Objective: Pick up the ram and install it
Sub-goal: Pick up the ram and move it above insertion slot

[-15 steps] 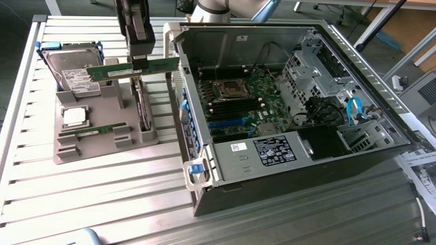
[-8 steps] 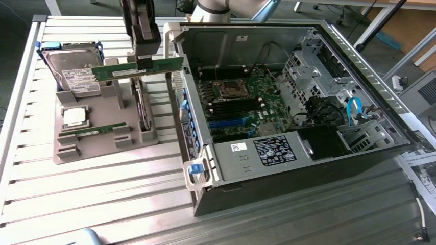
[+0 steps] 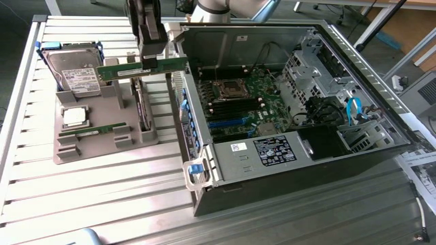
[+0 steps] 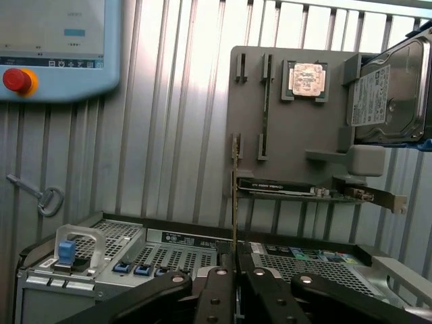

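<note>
My gripper is pinched narrow on the ram, gripping its top edge so, I reckon, the contacts stay free. It hangs over the grey tray, beside the open computer case, with the memory slots beyond.

Bright light; glare blows out slatted table at exterior view's left and in wrist view; computer case interior darker, shadowed.

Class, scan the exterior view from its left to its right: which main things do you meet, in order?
In order: hard drive → the ram, held in the gripper → processor socket → blue cable → printed papers.
</note>
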Controlling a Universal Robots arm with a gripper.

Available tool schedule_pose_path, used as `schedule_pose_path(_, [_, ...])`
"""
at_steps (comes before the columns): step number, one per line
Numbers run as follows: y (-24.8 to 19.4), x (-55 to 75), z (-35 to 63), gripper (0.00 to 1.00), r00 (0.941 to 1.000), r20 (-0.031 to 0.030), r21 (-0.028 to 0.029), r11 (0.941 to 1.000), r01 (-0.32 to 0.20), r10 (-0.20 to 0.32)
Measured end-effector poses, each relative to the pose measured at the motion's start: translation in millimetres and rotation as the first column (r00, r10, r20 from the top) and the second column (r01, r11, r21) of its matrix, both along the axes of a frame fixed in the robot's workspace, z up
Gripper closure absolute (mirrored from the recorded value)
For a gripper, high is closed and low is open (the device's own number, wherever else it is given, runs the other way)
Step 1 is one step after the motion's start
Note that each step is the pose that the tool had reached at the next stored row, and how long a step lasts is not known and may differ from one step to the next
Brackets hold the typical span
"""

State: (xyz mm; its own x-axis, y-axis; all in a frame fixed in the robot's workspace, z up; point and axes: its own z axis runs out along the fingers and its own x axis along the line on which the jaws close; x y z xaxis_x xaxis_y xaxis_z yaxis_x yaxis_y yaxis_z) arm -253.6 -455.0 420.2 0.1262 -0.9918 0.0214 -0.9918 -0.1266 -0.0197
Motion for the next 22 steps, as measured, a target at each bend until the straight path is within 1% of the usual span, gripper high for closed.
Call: schedule_pose_path(22, [0.0,21.2,0.0,0.87,1.0,0.0,-0.0001,1.0,0.0,0.0])
